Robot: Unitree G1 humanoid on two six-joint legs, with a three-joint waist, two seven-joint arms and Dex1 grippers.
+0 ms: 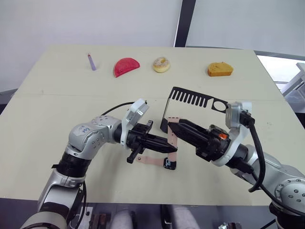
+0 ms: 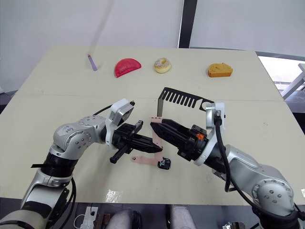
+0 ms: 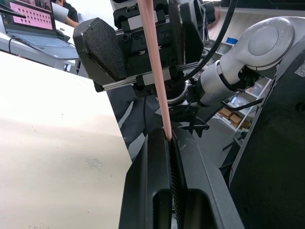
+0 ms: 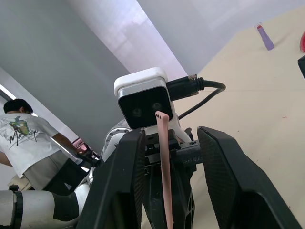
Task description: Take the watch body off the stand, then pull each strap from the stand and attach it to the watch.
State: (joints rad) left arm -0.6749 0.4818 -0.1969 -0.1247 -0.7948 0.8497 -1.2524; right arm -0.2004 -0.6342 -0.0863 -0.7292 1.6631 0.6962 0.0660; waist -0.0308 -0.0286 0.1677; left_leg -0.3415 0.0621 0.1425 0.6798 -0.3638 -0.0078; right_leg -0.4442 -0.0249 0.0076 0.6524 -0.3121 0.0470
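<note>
My left gripper (image 1: 167,147) is shut on the lower end of a pale pink strap (image 1: 171,136), which stands upright in front of the black stand (image 1: 190,98). The left wrist view shows this strap (image 3: 152,71) rising from between the closed fingers (image 3: 157,181). My right gripper (image 1: 172,126) is open, one finger on either side of the strap (image 4: 164,167), with gaps showing on both sides. The watch body (image 1: 169,164) lies on the table below both grippers. A second strap (image 1: 150,161) lies flat with its end at the watch body.
Along the table's far side lie a purple stick (image 1: 91,62), a red slice (image 1: 126,66), a doughnut (image 1: 161,64) and a yellow-orange piece (image 1: 219,69). A person (image 4: 24,138) stands off to one side. A laptop (image 3: 33,19) sits off to one side.
</note>
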